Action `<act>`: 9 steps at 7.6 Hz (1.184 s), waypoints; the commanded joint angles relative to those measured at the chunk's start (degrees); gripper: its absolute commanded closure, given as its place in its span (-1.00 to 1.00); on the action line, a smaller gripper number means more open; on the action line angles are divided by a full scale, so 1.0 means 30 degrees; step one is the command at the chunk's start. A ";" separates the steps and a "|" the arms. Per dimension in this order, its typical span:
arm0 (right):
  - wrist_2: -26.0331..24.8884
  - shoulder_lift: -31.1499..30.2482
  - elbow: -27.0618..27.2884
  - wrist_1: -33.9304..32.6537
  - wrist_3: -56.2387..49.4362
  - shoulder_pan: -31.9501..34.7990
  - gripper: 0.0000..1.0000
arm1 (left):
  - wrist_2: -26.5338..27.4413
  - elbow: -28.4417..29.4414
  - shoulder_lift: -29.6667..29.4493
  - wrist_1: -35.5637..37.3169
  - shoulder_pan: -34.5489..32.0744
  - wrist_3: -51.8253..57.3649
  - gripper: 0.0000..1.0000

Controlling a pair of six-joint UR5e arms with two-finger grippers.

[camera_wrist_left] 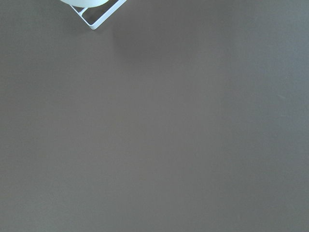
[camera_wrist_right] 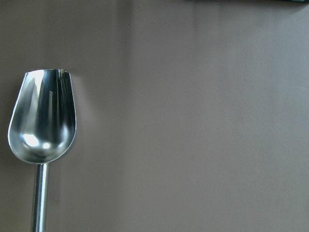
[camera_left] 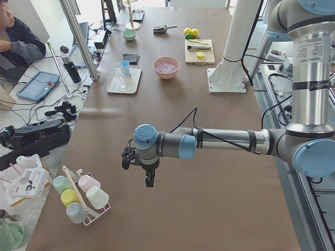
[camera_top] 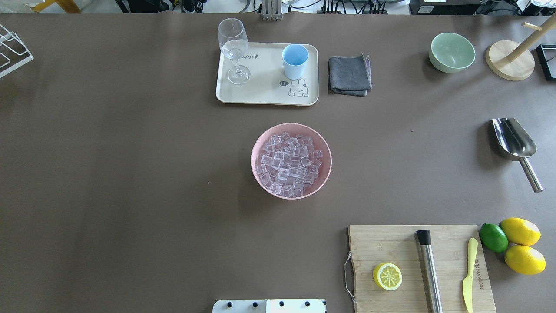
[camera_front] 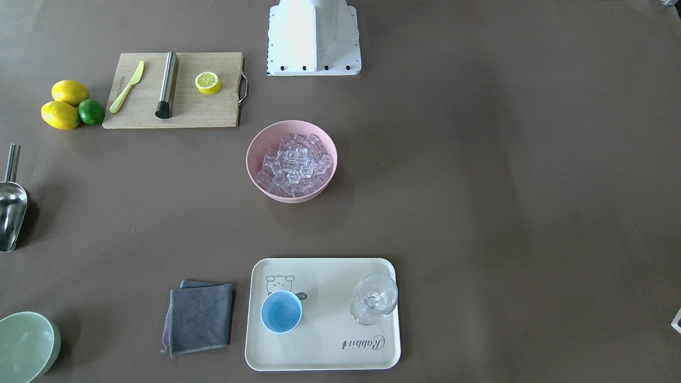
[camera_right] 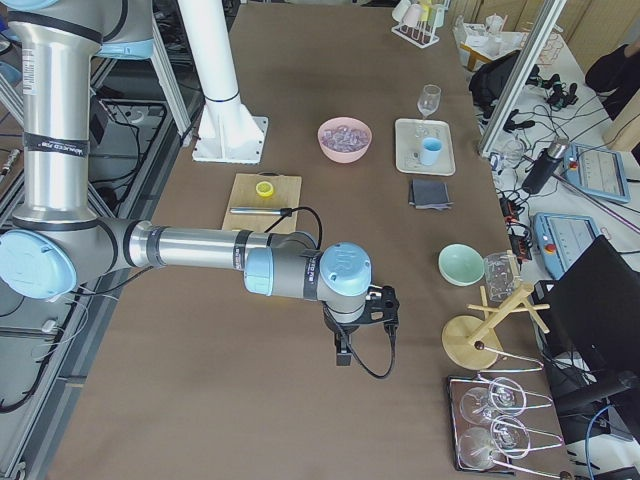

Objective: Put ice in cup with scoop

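We find the scoop [camera_top: 514,141] lying flat on the table [camera_top: 130,174] at the robot's right, well apart from the pink bowl [camera_top: 291,196] that holds the ice [camera_top: 289,165]. The cup [camera_top: 295,61] stands upright on the tray [camera_top: 260,87], near a glass [camera_top: 234,45]. The left claw [camera_left: 148,182] and right claw [camera_right: 343,355] hang above the table; we cannot tell whether either is open or closed.

The scoop [camera_wrist_right: 42,118] is seen as polished, mirror-bright steel, the ice [camera_top: 290,164] as clear and glassy in a matt pink bowl [camera_top: 325,171]. The board [camera_top: 391,243] is shown as pale grained wood, the cloth [camera_top: 349,74] as soft grey fabric, the tabletop [camera_top: 130,174] as matt brown
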 commanded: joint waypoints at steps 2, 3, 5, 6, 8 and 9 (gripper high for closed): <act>0.0002 -0.0001 0.0001 0.0008 -0.0002 0.0000 -1.00 | 0.0000 -0.0002 0.0006 0.0019 0.0002 0.0000 -0.97; 0.0002 -0.0001 0.0029 0.0008 0.0028 0.0000 -1.00 | 0.0000 0.0027 0.0006 0.0019 0.0031 -0.0029 -0.97; 0.0002 -0.0001 -0.0029 -0.0021 0.0028 0.0000 -1.00 | 0.0000 0.0143 0.0006 0.0019 0.0089 -0.0116 -0.97; 0.0002 -0.0001 -0.0029 -0.0021 0.0028 0.0000 -1.00 | -0.0029 0.0115 -0.0081 -0.0068 0.0235 -0.0059 -0.97; 0.0556 -0.0264 0.0086 -0.0021 -0.0030 0.0000 -1.00 | 0.0000 0.0144 -0.0168 -0.0127 0.0265 -0.0029 -0.97; 0.0587 -0.0235 -0.0231 0.0008 -0.0030 0.0000 -1.00 | -0.0029 0.0057 -0.0227 -0.0156 0.0439 -0.0029 -0.97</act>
